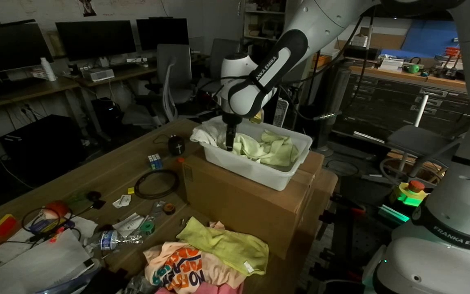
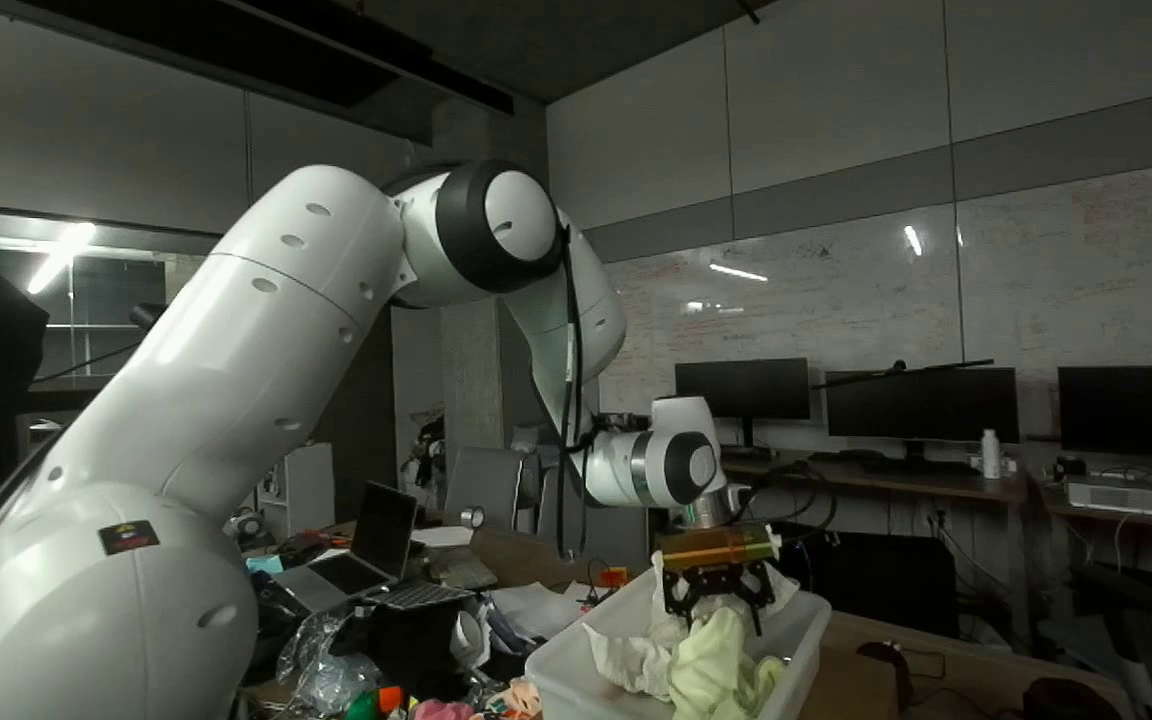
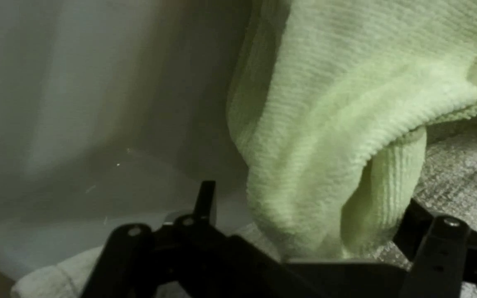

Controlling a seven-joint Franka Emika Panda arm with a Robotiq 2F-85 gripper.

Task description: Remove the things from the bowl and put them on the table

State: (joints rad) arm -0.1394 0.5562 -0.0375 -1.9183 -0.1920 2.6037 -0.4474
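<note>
The bowl is a white plastic bin, also visible in an exterior view and the wrist view. It holds a crumpled pale green cloth, which also shows in an exterior view and the wrist view. A whitish cloth lies at one end, partly over the rim; a greyish-white cloth lies beneath the green one. My gripper points down inside the bin. In the wrist view its fingers are wide apart, with green cloth between them, not clamped.
The bin stands on a cardboard box on the wooden table. Beside the box lie a yellow-green cloth and a peach printed shirt. A bottle, a puzzle cube, papers and cables are scattered on the table.
</note>
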